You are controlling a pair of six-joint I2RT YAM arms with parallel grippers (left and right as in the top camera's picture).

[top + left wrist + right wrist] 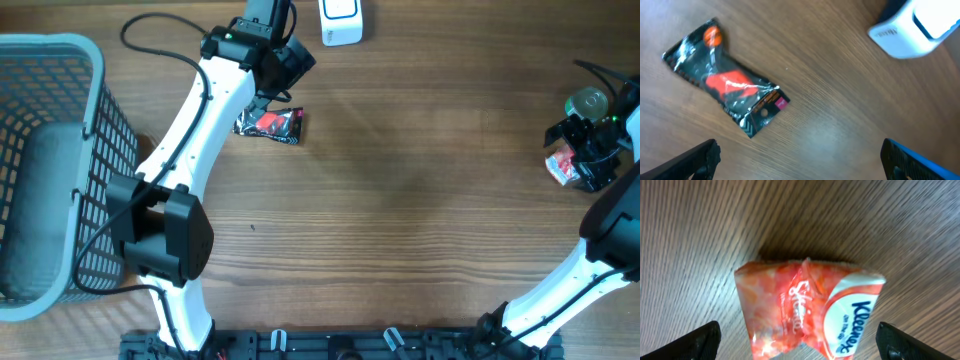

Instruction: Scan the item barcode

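Packet (725,85) lay flat near scanner (912,30); left gripper (799,162) spread wide above, likely poised to grab. Right gripper (800,342) spread, empty, over tissue pack (805,307), well right of scanner (barcode unseen).

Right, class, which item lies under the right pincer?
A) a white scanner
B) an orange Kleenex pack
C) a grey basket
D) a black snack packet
B: the right wrist view shows the orange Kleenex pack lying on the table, below the open right pincer.
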